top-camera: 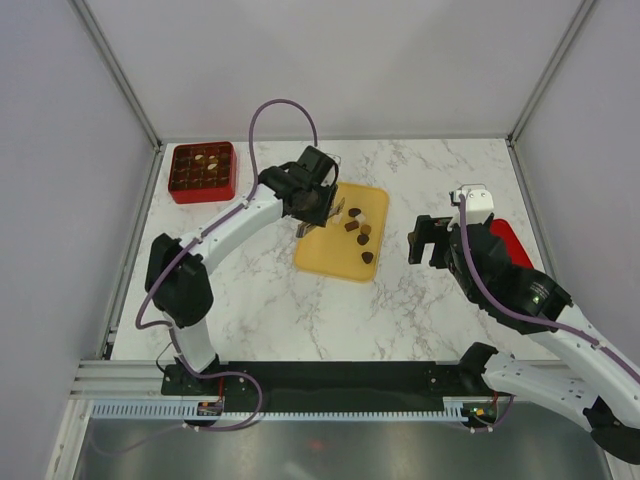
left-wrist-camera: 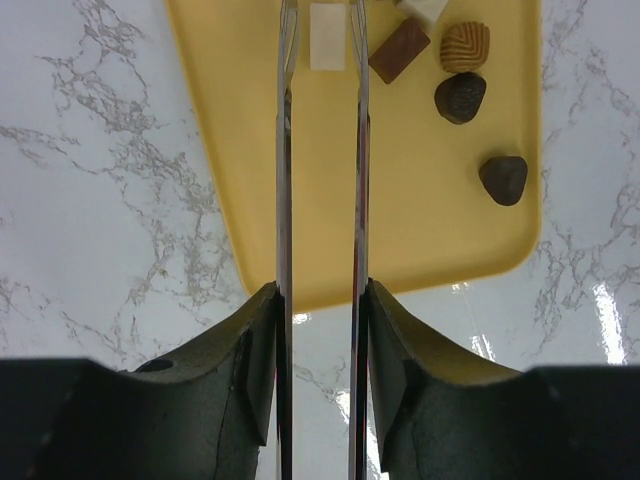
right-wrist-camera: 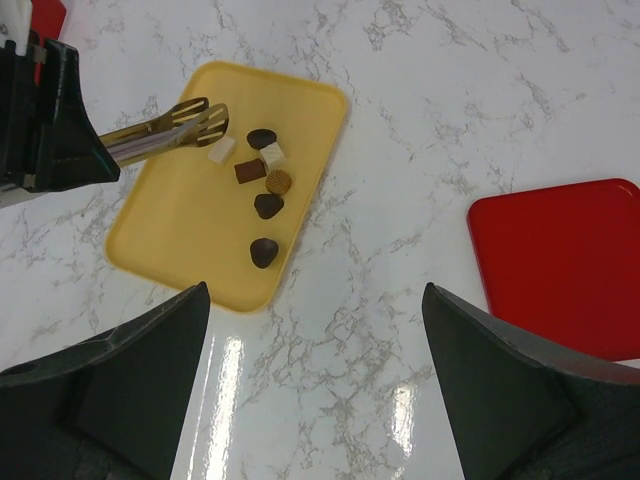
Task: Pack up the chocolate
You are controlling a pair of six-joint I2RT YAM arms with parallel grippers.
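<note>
Several chocolate pieces (top-camera: 358, 232) lie on the far half of a yellow tray (top-camera: 325, 260); a few more sit in the red grid box (top-camera: 202, 172). My left gripper (top-camera: 318, 203) is shut on metal tongs (left-wrist-camera: 285, 150) and holds them over the tray. The tong blades stand apart on either side of a white piece (left-wrist-camera: 327, 45); I cannot tell if they touch it. Beside it lie a brown bar (left-wrist-camera: 399, 50), a ribbed tan piece (left-wrist-camera: 465, 46) and two dark pieces (left-wrist-camera: 460, 97). My right gripper (top-camera: 425, 240) is open and empty, right of the tray above the table.
A flat red lid (top-camera: 510, 245) lies at the right of the marble table, behind my right arm; it also shows in the right wrist view (right-wrist-camera: 565, 260). The red grid box stands at the far left corner. Grey walls enclose the table.
</note>
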